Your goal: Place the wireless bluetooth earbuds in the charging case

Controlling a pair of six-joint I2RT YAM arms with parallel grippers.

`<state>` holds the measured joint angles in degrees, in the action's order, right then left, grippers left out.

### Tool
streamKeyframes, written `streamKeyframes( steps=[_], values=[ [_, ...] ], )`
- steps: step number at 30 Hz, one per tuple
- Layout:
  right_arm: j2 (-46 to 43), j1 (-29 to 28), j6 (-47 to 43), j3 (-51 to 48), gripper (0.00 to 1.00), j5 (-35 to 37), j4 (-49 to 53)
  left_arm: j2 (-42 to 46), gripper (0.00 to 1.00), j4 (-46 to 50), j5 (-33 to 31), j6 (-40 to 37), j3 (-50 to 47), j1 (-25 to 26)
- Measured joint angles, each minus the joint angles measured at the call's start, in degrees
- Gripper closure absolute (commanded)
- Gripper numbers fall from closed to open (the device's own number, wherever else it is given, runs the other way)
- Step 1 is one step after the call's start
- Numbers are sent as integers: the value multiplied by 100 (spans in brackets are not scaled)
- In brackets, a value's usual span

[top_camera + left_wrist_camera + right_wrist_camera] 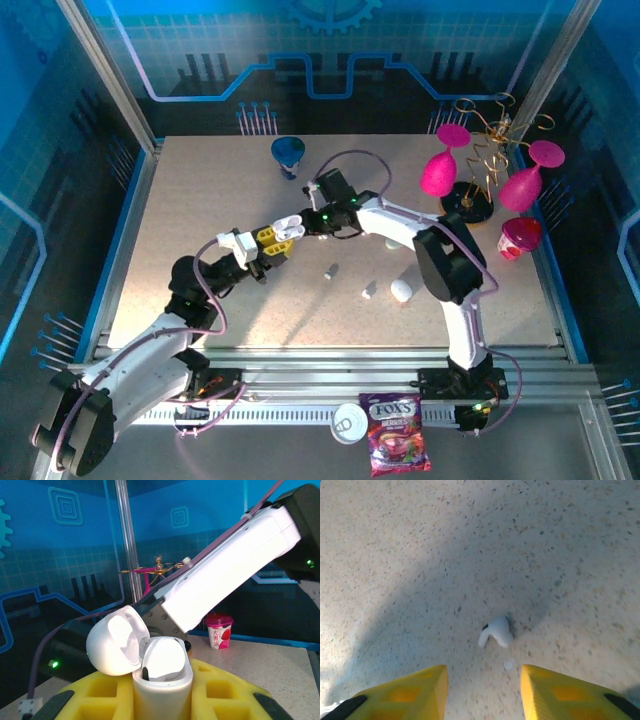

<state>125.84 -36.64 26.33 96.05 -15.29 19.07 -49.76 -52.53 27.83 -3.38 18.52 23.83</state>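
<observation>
My left gripper (268,240) is shut on a white charging case (290,228), held upright between its yellow fingers (100,692). The case (162,685) has its lid (115,640) swung open to the left, and I cannot tell what sits inside. My right gripper (306,222) hovers just right of the case, with its white arm link (225,555) passing above it. In the right wrist view its yellow jaws stand open around nothing (482,690), and one small white earbud (496,631) lies on the table beyond them. Two more earbuds (331,269) (369,290) lie on the table.
A second white case (401,290) lies right of the loose earbuds. Two pink goblets (440,170) and a gold wire stand (480,160) stand at the back right beside a pink yoghurt cup (520,238). A blue cup (288,152) sits at the back. A sweets bag (398,447) lies on the front rail.
</observation>
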Motion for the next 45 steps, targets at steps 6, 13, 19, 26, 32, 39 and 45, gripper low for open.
streamKeyframes(
  steps=[6, 13, 19, 26, 32, 39, 45],
  values=[
    [638, -11, -111, 675, 62, -22, 363, 0, 100, 2, 0, 0, 0, 0],
    [1014, -4, -275, 1062, 65, -140, 590, 0, 100, 4, 0, 2, 0, 0],
    [1075, -42, -387, 1119, 68, -289, 658, -33, 100, 7, 0, 2, 0, 0],
    [1054, -55, -503, 1075, 65, -321, 699, -76, 100, 7, 0, 4, 0, 0],
    [782, -81, -702, 758, 57, -151, 855, -81, 100, 9, 0, 4, 0, 0],
    [291, -90, -841, 146, 51, 243, 918, -153, 100, -2, 0, 28, 0, 0],
    [-50, -90, -841, -269, 53, 334, 870, -195, 100, -2, 2, 39, 0, 0]
  ],
)
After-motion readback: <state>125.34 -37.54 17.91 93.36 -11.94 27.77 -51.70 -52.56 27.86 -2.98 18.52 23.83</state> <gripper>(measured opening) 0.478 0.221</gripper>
